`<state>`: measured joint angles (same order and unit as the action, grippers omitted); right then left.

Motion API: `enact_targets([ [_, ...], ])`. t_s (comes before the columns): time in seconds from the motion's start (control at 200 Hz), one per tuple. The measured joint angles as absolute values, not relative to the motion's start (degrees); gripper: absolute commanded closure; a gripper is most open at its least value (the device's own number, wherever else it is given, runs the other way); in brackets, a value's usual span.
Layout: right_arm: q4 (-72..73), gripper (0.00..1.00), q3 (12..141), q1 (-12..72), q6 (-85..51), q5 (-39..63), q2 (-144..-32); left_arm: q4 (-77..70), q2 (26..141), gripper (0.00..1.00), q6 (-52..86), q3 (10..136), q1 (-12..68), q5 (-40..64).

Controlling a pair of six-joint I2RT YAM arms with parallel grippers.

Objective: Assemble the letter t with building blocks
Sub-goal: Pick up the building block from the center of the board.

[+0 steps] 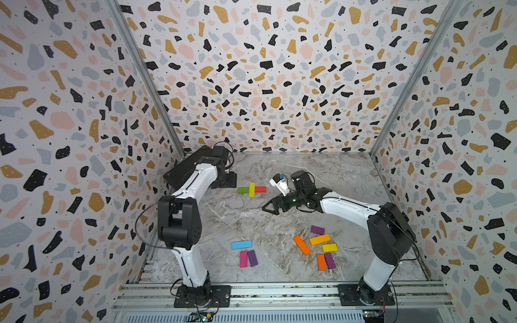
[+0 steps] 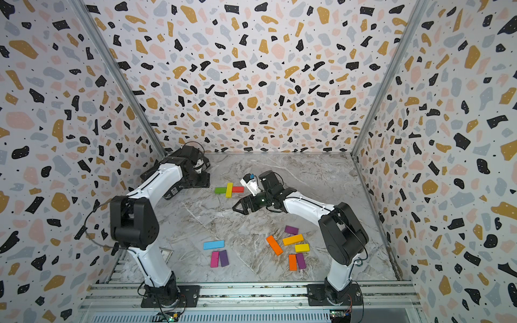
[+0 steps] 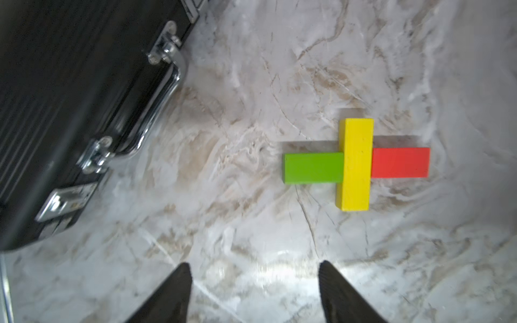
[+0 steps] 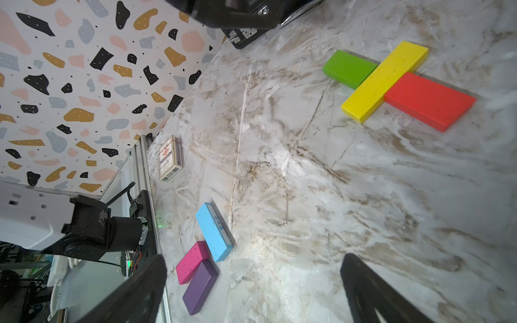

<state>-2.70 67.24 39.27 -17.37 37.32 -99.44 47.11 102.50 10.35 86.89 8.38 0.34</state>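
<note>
Now the left gripper [image 3: 254, 264] is well spread, its two fingers [image 3: 179, 290] far from each other. It holds nothing and touches nothing; only bare table [image 3: 251, 229] shows between them. It hangs on the green side of the yellow block [image 3: 355, 165], near the black case [image 3: 70, 98]. The right gripper [image 4: 254, 256] is also spread wide and empty, and it hovers near the yellow block, on the red side and closer to the robot.

The yellow block lies flat, and in both top views its long axis runs from the robot toward the back wall. The green block [image 3: 313, 167] touches one long side of it with a short end. The red block [image 3: 400, 162] touches the opposite long side, so their long axes cross the yellow one at a right angle. Green sits slightly out of line with red. The blue block [image 1: 241, 244] and the pink block [image 1: 243, 259] lie well apart from the yellow block, nearer to the robot.
</note>
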Motion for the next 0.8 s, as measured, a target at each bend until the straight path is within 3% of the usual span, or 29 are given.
enact_targets([
  [0.29,-7.88,0.04,60.9,46.94,-15.0,29.89,-90.54,50.96,86.59,0.0,15.46,66.24,17.15,3.11],
  [0.546,-10.09,0.09,52.14,53.65,-13.5,21.08,-85.08,54.33,64.58,0.0,21.52,56.27,16.32,12.38],
  [0.796,-10.2,0.11,54.26,59.07,-10.46,13.98,-88.01,59.2,51.24,0.0,25.93,49.69,14.94,23.46],
])
